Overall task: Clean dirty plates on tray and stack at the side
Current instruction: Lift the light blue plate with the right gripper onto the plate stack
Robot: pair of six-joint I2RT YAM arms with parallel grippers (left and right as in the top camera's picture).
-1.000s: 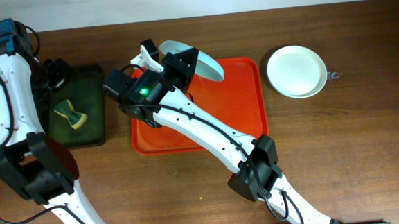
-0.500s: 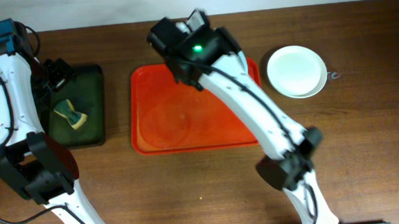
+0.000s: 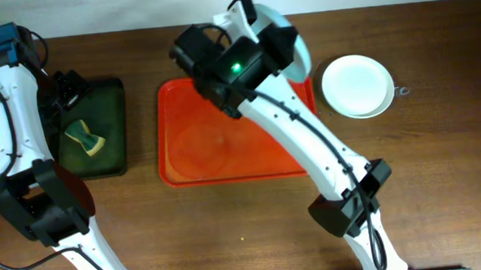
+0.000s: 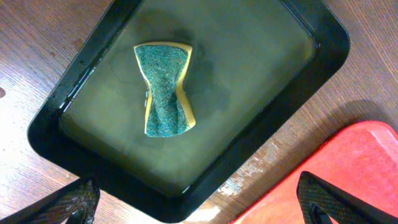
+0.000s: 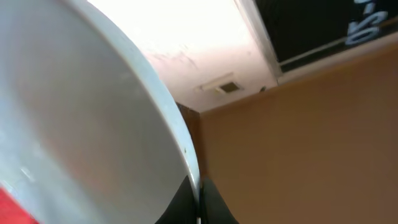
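Holding a pale blue plate [image 3: 297, 41] by its rim, the right gripper [image 5: 198, 200] is clamped on it. The plate is lifted off the surface and tilted steeply above the far right corner of the red tray [image 3: 224, 144], near the white plate [image 3: 357, 86] that sits on the table [image 3: 443, 164] just right of the tray. The task looks nearly done: the tray is bare in the overhead view, the white plate is set aside, and what's left is probably laying this blue one on top of it. Only two plates show; a third is not visible, and I can't tell if it sits under the white one. The wrist view is too blurry to show smears on the held plate. The right arm reaches far across the tray, elbow toward the table's front, wrist rolled so its camera looks up past the plate. The left arm hangs over the black tray [image 4: 323, 43], left gripper [image 4: 202, 198] spread wide and empty above the sponge [image 4: 165, 88], not touching it.
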